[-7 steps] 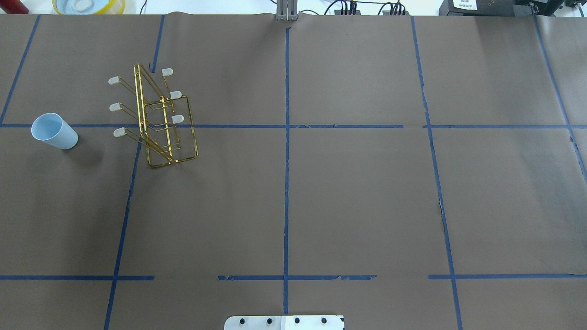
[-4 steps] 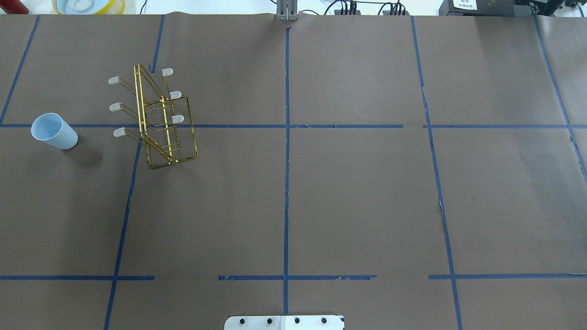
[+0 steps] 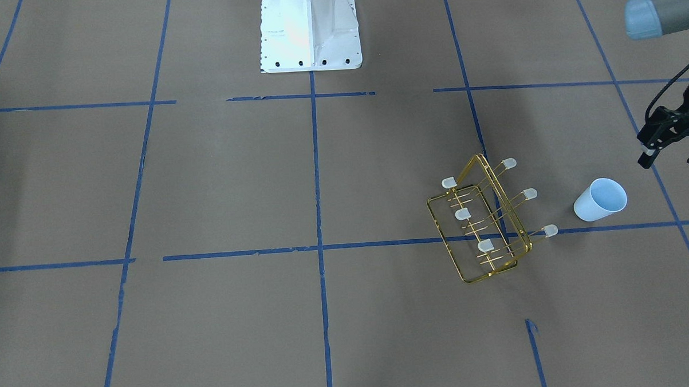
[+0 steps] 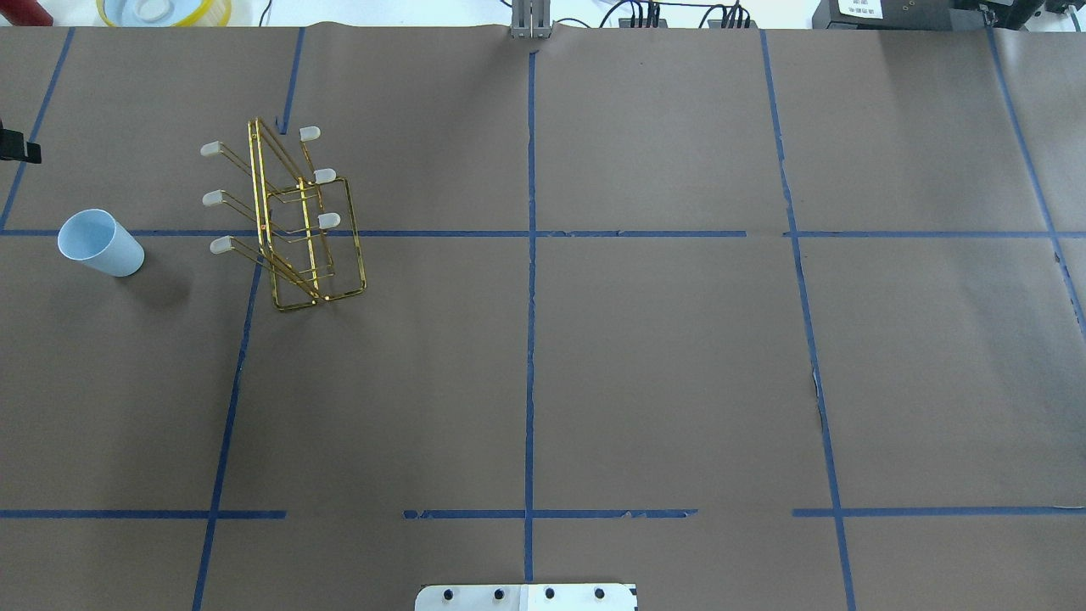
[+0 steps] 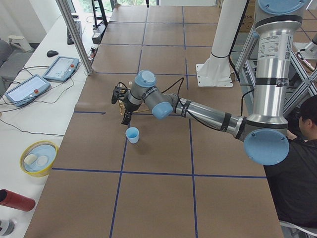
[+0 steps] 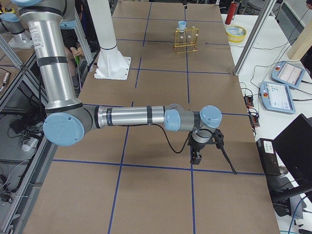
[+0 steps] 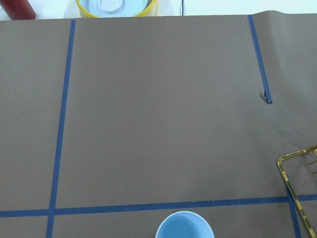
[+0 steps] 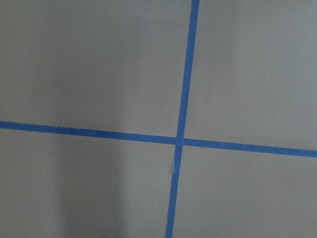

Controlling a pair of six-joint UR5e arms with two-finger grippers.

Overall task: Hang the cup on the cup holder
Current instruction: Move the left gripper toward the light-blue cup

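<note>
One cup (image 3: 600, 199) upright, near left jaws, spread and empty, right jaws open.

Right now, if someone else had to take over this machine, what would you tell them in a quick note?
The left claw is open and empty, near the cup but not touching it.
The right claw is far off over bare table; it is open.
The cup stands upright on the table, mouth up, apart from the cup holder.
The cup holder stands on the table with all six prongs bare.
Done: nothing yet.
Left: grasp the cup, probably with the left claw, and hang it on a prong.
</note>
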